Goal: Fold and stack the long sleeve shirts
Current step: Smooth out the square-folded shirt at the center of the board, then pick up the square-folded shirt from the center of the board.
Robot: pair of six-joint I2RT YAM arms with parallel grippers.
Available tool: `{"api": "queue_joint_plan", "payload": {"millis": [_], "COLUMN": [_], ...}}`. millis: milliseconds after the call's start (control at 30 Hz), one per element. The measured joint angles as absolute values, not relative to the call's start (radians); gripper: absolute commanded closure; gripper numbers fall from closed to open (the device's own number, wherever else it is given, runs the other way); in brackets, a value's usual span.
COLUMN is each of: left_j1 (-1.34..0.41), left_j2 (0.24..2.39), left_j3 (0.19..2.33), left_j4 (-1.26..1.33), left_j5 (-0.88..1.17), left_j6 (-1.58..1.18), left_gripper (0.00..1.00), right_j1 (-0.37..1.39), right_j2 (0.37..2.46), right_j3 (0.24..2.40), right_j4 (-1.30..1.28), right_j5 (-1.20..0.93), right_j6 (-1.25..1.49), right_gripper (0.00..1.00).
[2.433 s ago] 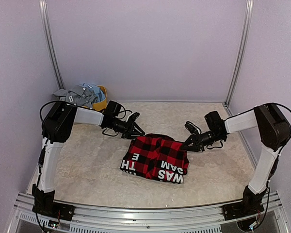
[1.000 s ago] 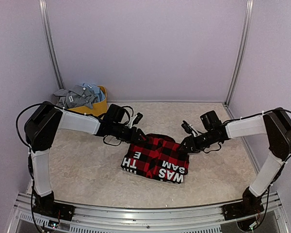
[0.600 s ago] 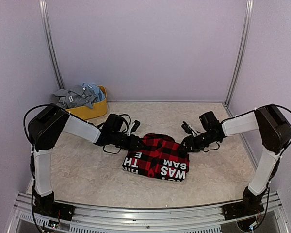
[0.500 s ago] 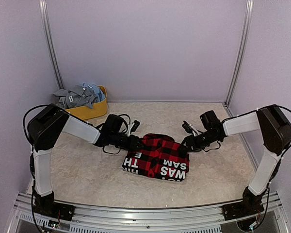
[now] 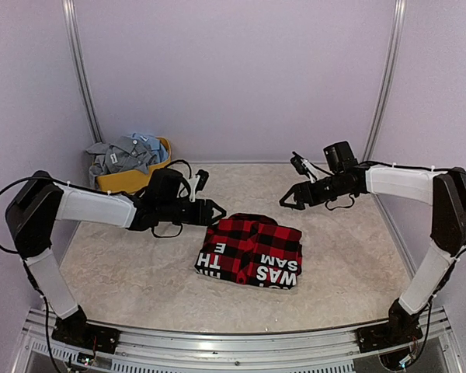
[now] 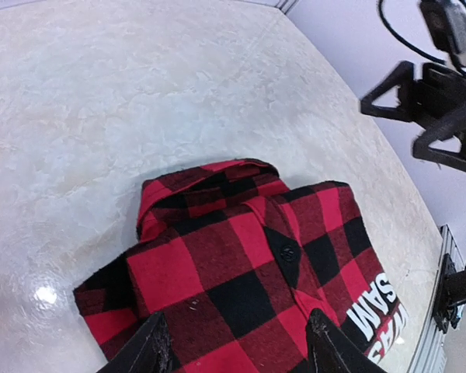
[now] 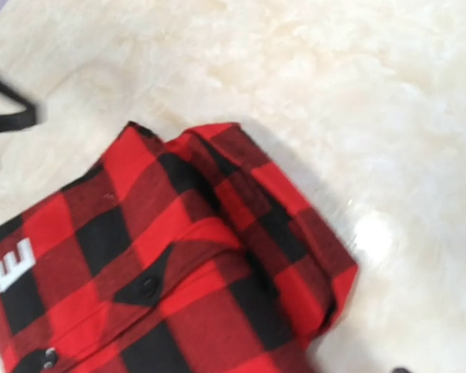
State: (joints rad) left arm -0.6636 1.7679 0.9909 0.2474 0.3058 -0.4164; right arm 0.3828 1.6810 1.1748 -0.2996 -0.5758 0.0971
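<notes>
The red-and-black check long sleeve shirt (image 5: 248, 252) lies folded on the table, white letters along its near edge. In the left wrist view the shirt (image 6: 241, 264) shows its collar and a button. My left gripper (image 5: 217, 210) hovers just off the shirt's far left corner, open, its fingers (image 6: 151, 350) spread with nothing between them. My right gripper (image 5: 286, 200) hangs above and behind the shirt's far right corner, open and empty. The right wrist view looks down on the shirt (image 7: 179, 264), and the fingers barely show there. Grey and pale blue shirts (image 5: 128, 151) are heaped in a tub.
A yellow tub (image 5: 159, 167) stands at the far left against the back wall. Metal posts (image 5: 79, 70) rise at the back corners. The pale table surface (image 5: 140, 264) surrounds the folded shirt. The right gripper (image 6: 390, 124) shows in the left wrist view.
Both grippers have let go of the shirt and opened. The left one drew back to the left, and the right one rose and moved toward the back. The shirt stays folded.
</notes>
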Motion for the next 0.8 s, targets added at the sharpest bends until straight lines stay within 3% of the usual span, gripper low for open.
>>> {"api": "queue_joint_plan", "payload": {"millis": [400,800], "left_j1": [-0.965,-1.002], "left_j2": [1.707,1.868], "left_j3": [0.870,0.870], "left_j4": [0.299,0.352], "left_j5": [0.229,0.197], "left_j6": [-0.471,-0.492], "left_gripper": [0.45,0.48], "right_j1": [0.405,0.425], "right_j2": [2.022,2.255], "right_j3": [1.479,1.678], "right_j4": [-0.381,-0.481], "right_j5": [-0.664,-0.783], "right_j6": [0.003,-0.085], "right_gripper": [0.03,0.02]}}
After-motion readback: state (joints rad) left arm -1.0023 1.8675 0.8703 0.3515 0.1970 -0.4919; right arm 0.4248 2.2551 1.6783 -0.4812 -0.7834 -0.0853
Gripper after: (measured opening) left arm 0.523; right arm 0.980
